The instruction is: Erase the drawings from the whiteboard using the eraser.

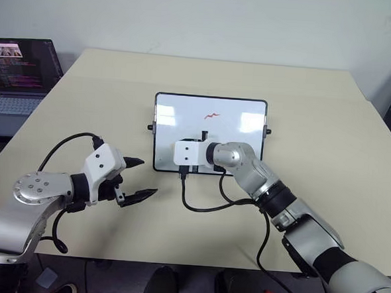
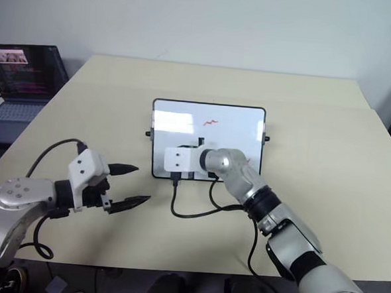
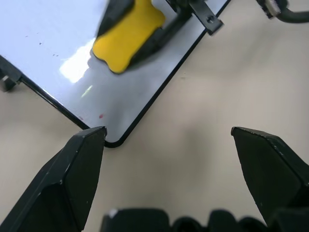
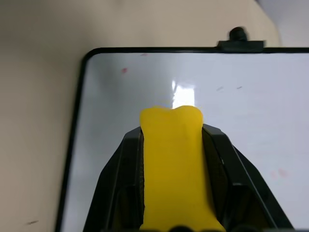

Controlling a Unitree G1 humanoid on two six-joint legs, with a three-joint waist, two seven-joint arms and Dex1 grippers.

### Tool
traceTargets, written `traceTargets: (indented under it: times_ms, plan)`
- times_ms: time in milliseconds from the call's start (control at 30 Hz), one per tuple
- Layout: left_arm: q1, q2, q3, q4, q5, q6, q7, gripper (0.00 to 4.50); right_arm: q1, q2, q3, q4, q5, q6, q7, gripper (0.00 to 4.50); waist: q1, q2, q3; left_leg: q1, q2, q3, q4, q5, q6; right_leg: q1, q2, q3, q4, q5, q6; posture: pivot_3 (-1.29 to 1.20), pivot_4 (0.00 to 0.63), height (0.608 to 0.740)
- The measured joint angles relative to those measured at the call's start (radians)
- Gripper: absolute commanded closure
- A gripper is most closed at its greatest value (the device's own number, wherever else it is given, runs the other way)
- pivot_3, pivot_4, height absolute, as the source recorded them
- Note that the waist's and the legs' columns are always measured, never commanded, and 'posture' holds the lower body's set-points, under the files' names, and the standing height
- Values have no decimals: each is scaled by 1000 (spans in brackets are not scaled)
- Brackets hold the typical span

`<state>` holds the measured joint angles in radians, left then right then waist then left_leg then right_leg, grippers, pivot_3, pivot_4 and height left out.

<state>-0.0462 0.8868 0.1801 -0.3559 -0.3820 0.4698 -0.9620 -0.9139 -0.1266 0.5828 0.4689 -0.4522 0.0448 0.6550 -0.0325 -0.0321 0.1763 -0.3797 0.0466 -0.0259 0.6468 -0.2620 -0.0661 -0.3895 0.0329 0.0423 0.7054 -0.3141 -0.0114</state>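
Yellow eraser [image 4: 171, 164]: clamped between right gripper [image 4: 174, 145] jaws, over whiteboard [image 1: 243, 133]; left gripper [image 1: 140, 180] jaws wide, empty.

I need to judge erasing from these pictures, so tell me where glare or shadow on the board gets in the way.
Left eye view: pale bright patches on the whiteboard, clear of the red squiggle. Left wrist view: a bright glare spot beside the yellow eraser, which throws a soft shadow. Right wrist view: a small glare spot just beyond the eraser held in the right claw.
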Motion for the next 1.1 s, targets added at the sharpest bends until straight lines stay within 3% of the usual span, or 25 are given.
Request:
traceTargets:
  times_ms: [167, 400, 633, 833, 1100]
  plan:
    - [-7, -4, -32, 14, 9, -9, -9, 0, -16, 3, -14, 18, -3, -9, -85, 3252, 0, 0, 0, 0, 0, 0, 0, 0, 0, 0, 0, 0, 1, 0, 0, 0, 150, 740]
    - [-17, -7, -40, 16, 10, -19, -10, 0, 12, -32, -3, -40, -1, 9, 20, 3252, 0, 0, 0, 0, 0, 0, 0, 0, 0, 0, 0, 0, -1, 0, 0, 0, 150, 740]
    - [-17, -6, -40, 16, 10, -19, -12, 0, 20, -10, -7, -23, -1, 5, -45, 3252, -2, 0, 0, 1, 0, 0, 0, 0, 0, 0, 1, 0, 1, 0, 0, 0, 150, 740]
    - [-20, -6, -41, 16, 9, -19, -12, 0, 52, -31, -8, -72, 3, 6, -11, 3252, 0, 0, 0, -1, 0, 0, 0, 0, 0, 0, 0, 1, -1, 0, 0, 0, 150, 740]
    - [-53, -6, -49, 18, 6, -18, -14, 0, 171, -162, -33, -290, 5, 57, 66, 3252, 1, 0, 0, -3, 0, 0, -1, 0, 0, 0, 0, 0, -6, 0, 0, 0, 150, 740]
